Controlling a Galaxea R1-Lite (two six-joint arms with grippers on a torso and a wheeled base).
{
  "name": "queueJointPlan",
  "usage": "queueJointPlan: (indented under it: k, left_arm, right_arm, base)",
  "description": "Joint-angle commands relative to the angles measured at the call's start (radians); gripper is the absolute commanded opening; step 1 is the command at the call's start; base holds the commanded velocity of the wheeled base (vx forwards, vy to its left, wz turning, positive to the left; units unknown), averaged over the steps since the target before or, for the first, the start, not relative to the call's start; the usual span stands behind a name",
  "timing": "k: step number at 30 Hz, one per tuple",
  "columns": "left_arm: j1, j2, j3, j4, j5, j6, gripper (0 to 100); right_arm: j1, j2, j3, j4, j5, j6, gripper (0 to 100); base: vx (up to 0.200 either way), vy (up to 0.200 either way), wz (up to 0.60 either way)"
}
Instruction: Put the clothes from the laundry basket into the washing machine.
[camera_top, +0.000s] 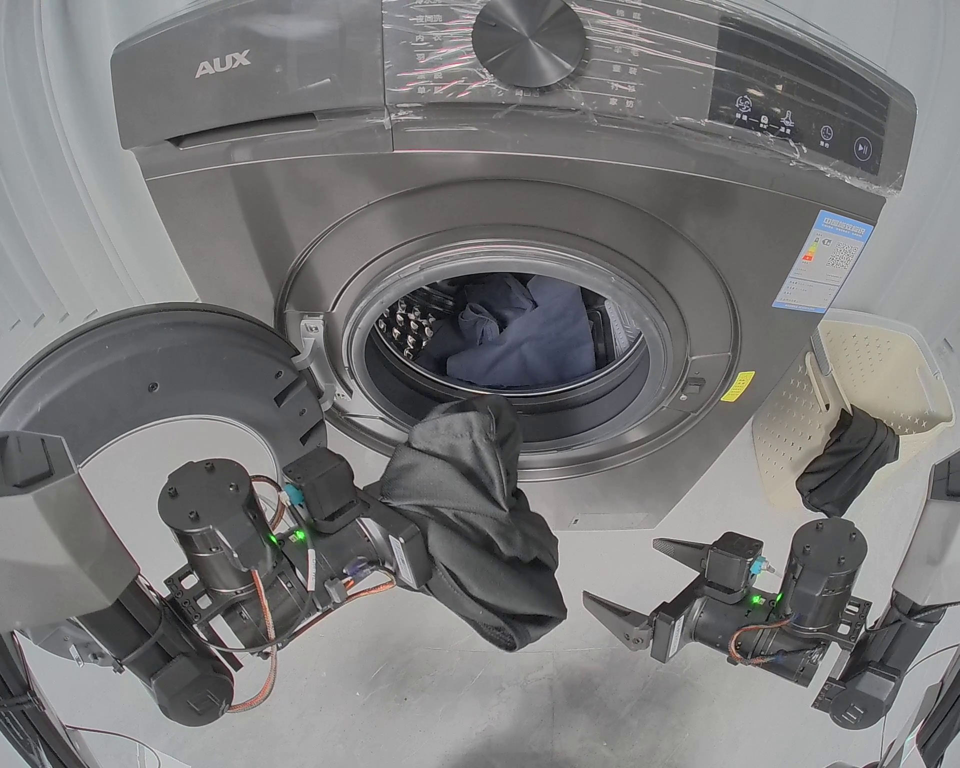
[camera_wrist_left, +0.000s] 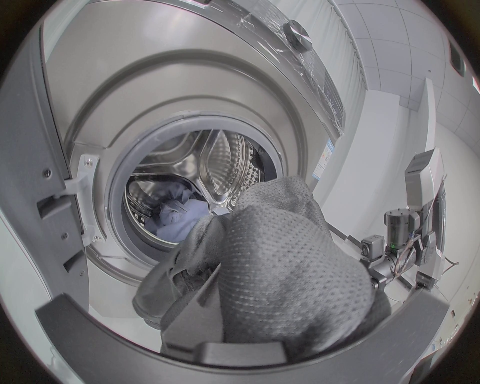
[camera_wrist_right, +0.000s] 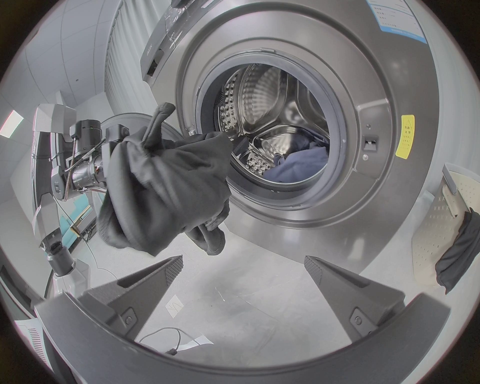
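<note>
Partly done: blue clothes (camera_top: 530, 340) lay in washing machine (camera_top: 620, 200); L gripper (camera_top: 412, 562) held dark garment (camera_top: 470, 500) at its mouth; R gripper (camera_top: 620, 570) wide, empty; dark piece (camera_top: 845, 460) hung off laundry basket (camera_top: 890, 370).

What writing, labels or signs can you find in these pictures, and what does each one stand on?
Brand lettering: on the washing machine's drawer panel; a logo, not quoted.
Dial markings: too small to read.
Blue energy label: on the machine's front, print too small.
Yellow sticker: beside the door opening, unreadable.
Control panel icons: symbols, no legible words.
</note>
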Motion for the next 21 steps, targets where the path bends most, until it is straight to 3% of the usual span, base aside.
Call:
queueJointPlan:
  k: [1, 16, 21]
  left_arm:
    - [-0.015, 0.013, 0.015, 0.0, 0.0, 0.004, 0]
    - [-0.046, 0.012, 0.022, 0.0, 0.002, 0.006, 0]
    - [-0.063, 0.006, 0.022, 0.0, 0.008, 0.007, 0]
  right_arm:
    - [-0.007, 0.014, 0.005, -0.002, 0.0, 0.001, 100]
    - [0.007, 0.011, 0.0, -0.002, -0.002, 0.006, 100]
    - [0.012, 0.008, 0.005, -0.002, -0.002, 0.006, 100]
  base:
    - [0.2, 0.0, 0.0]
    - [0.2, 0.0, 0.0]
    - [0.0, 0.0, 0.0]
